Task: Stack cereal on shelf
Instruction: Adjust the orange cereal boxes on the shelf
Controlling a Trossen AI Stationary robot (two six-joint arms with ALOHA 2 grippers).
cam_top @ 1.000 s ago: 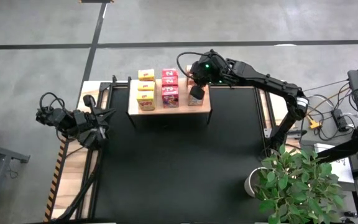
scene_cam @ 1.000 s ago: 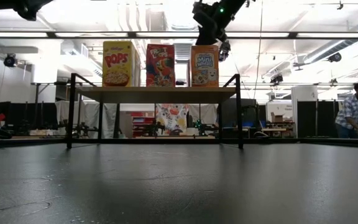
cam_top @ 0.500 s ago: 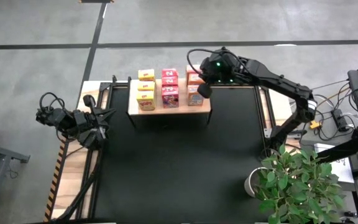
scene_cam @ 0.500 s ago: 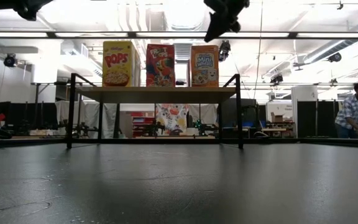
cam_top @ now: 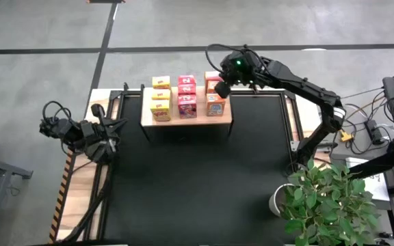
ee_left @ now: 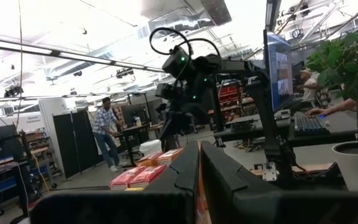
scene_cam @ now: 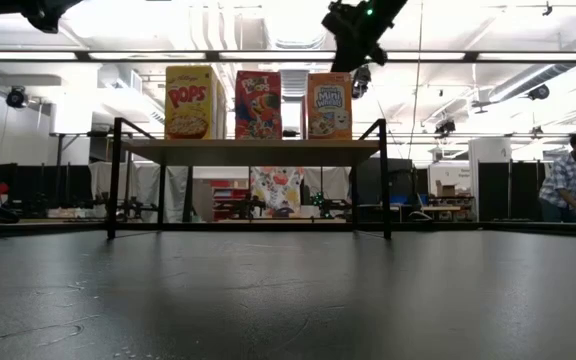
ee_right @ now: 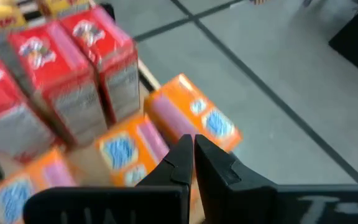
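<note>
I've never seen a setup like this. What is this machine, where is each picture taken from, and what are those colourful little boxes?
It is a robot with two dark jointed arms at a table, each ending in a two-finger gripper. One picture looks straight down from above, one looks level across the black mat, and two come from cameras on the arms' wrists.

On a small wooden shelf at the mat's far edge stand miniature cereal boxes in three rows: yellow boxes, pink-red boxes and orange boxes. The far orange one sits slightly askew.

The right gripper hovers above the orange row, shut and holding nothing. The left gripper waits beside the table's left edge, also shut and empty. A potted plant stands at the right, and a person shows in the room behind.
</note>
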